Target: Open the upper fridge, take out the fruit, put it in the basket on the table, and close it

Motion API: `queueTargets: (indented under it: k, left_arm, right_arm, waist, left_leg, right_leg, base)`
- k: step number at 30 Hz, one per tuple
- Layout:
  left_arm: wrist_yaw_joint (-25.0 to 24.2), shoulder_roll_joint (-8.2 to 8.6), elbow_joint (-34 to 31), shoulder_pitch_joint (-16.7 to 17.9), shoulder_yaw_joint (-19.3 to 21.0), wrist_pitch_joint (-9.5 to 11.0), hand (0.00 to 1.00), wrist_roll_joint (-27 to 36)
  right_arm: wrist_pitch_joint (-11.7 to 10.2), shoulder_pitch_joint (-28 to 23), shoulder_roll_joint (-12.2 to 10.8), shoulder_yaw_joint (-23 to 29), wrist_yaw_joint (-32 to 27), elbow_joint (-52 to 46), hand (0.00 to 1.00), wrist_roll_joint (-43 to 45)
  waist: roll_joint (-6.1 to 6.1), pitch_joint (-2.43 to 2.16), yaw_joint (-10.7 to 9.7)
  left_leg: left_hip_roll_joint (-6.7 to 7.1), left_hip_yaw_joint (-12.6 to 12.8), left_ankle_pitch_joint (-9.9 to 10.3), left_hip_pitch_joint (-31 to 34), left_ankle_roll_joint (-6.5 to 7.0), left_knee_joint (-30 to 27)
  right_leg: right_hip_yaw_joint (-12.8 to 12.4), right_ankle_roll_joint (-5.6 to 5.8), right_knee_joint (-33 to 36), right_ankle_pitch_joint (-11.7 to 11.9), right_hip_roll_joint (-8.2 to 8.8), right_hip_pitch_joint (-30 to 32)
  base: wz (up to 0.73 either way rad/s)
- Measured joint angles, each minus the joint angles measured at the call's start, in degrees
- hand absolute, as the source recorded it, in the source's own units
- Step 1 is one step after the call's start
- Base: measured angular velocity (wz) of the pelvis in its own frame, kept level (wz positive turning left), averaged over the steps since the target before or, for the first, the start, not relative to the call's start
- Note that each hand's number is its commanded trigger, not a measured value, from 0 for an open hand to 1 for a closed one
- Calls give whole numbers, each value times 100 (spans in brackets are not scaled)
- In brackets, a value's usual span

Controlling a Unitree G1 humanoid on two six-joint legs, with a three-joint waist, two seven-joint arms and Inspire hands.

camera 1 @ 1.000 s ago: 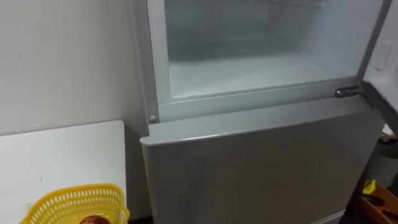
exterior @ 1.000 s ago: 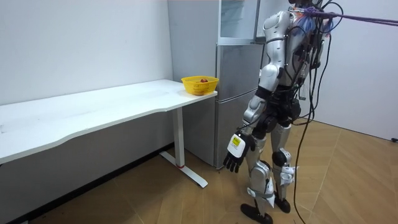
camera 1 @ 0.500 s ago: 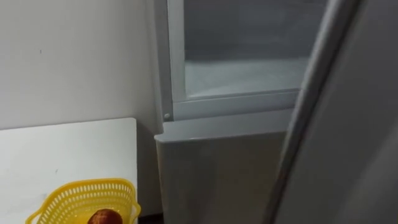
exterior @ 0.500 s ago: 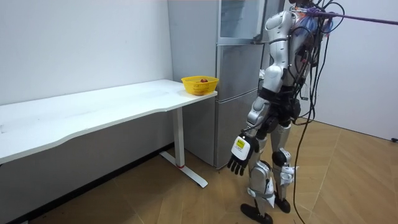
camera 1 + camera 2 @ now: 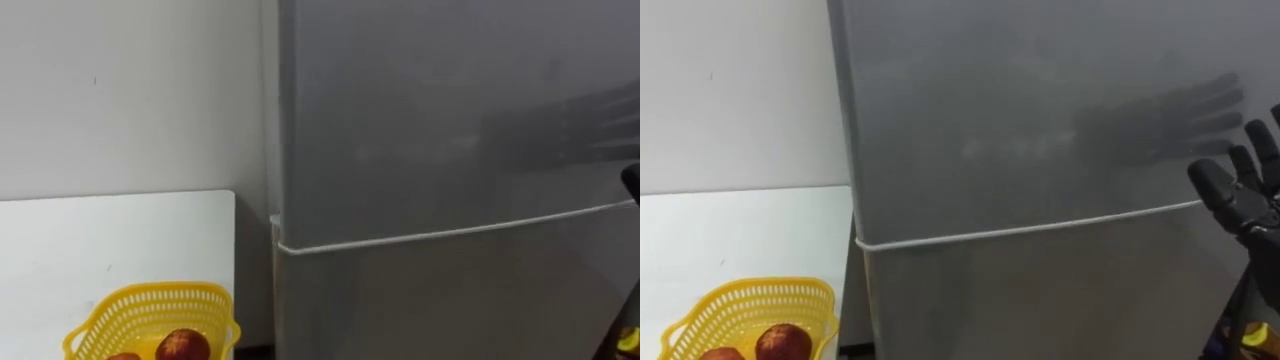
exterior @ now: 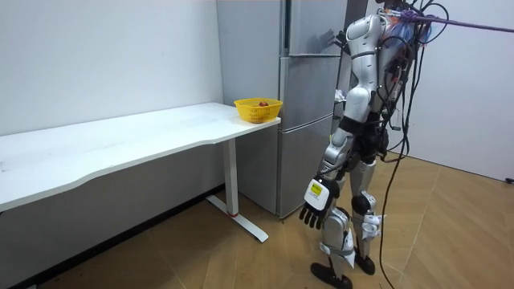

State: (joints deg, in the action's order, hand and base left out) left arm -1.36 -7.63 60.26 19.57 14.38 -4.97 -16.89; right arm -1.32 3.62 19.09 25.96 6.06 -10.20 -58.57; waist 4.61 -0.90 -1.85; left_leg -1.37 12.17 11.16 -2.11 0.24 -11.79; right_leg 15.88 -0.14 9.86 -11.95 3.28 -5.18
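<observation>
Looking down, I see my right hand (image 5: 1238,196), fingers straight, apparently against the nearly shut upper fridge door (image 5: 1040,110). The fruit (image 5: 780,343) lies in the basket (image 5: 740,296), leftward, nearer my relaxed left hand (image 6: 313,212).

Light was even & diffuse, fairly bright, no hard shadows. Tall grey metal fridge (image 5: 1040,150) door had a soft matte sheen w/ pale cloudy patches mid-door. Dark finger-shaped streaks lay on the door just beside the black right hand (image 5: 1238,195): shadow or reflection, couldn't tell. Plain white wall (image 5: 130,90) was lit flat. Long white tabletop (image 5: 100,240) was the brightest area; in room view, the wall under it was dimmer.
</observation>
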Motion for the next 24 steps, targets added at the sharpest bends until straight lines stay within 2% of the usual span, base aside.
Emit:
queueTargets:
  k: [11,16,24]
  left_arm:
    - [-166,1,42,-3,1,0,0,1]
    - [-167,0,42,-3,0,0,0,2]
    - [-167,0,40,-15,-1,0,0,1]
  right_arm:
    - [17,122,0,0,38,-1,0,57]
    - [17,140,0,0,47,-1,0,53]
    - [16,144,0,0,100,-2,0,53]
  waist:
    - [32,35,55]
    - [2,19,54]
    - [-31,22,50]
  left_leg:
    - [1,-18,1,-44,-1,1]
    - [2,-20,2,-34,-1,1]
    - [1,-19,2,-35,-1,1]
  right_leg:
    - [14,0,-11,7,-3,-85]
    - [48,0,-12,7,-1,-85]
    - [53,0,-9,7,-1,-88]
  base:
    - [0]
    - [0]
    - [0]
